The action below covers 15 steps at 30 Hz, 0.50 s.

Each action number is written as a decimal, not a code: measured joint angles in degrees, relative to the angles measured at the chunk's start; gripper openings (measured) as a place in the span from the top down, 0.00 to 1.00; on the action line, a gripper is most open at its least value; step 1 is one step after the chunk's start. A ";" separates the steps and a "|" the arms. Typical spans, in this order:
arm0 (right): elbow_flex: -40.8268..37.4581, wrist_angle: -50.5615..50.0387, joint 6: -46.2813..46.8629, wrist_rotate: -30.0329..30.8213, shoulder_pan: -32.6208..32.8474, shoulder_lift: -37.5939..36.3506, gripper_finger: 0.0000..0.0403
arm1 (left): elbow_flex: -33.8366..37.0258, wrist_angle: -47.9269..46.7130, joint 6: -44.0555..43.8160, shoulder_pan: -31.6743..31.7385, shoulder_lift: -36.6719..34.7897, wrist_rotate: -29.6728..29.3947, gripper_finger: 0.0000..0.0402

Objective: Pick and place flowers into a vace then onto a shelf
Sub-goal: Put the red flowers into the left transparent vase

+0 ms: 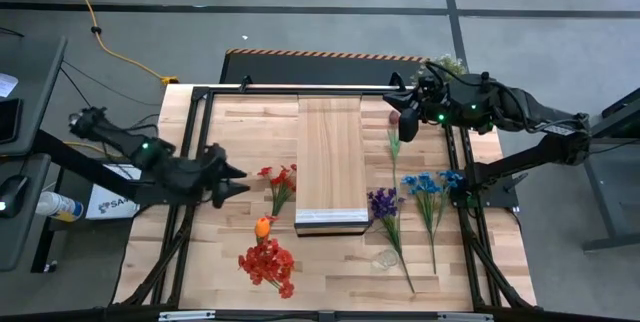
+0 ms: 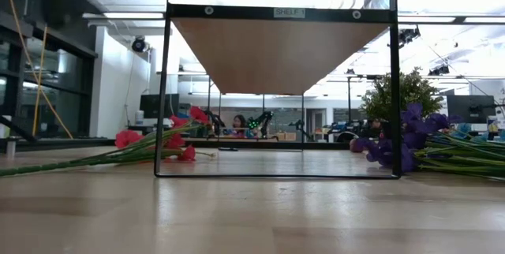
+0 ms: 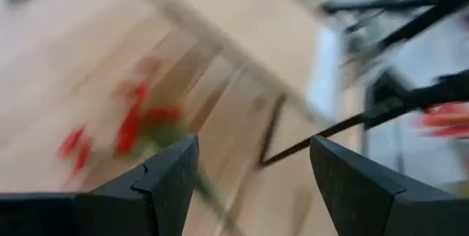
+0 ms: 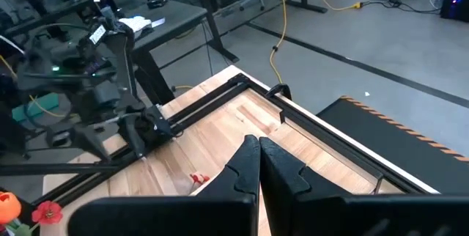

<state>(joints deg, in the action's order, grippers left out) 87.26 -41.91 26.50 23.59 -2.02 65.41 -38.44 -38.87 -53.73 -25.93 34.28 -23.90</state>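
Flowers lie on the slatted table on both sides of the shelf, a raised light-wood board. To its left are a red spray, an orange head and a red bunch. To its right are a maroon one, purple ones and blue ones. A small clear glass thing, perhaps the vase, sits by the purple stems. My left gripper is open just left of the red spray, pointing at it. My right gripper is shut on nothing, held high over the far right.
The shelf stands on a black frame with room under its board. A bushy potted plant is at the far right corner. Black rails run along the table's sides. Bare wood lies near the front edge.
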 joint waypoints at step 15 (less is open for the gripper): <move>0.00 -0.24 0.00 -1.14 0.00 0.00 1.00 | -0.20 -3.35 1.49 14.11 14.49 19.01 0.27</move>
<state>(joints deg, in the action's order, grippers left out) 87.26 -42.15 26.50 22.46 -2.02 65.41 -38.63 -42.22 -52.24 -11.82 48.77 -4.89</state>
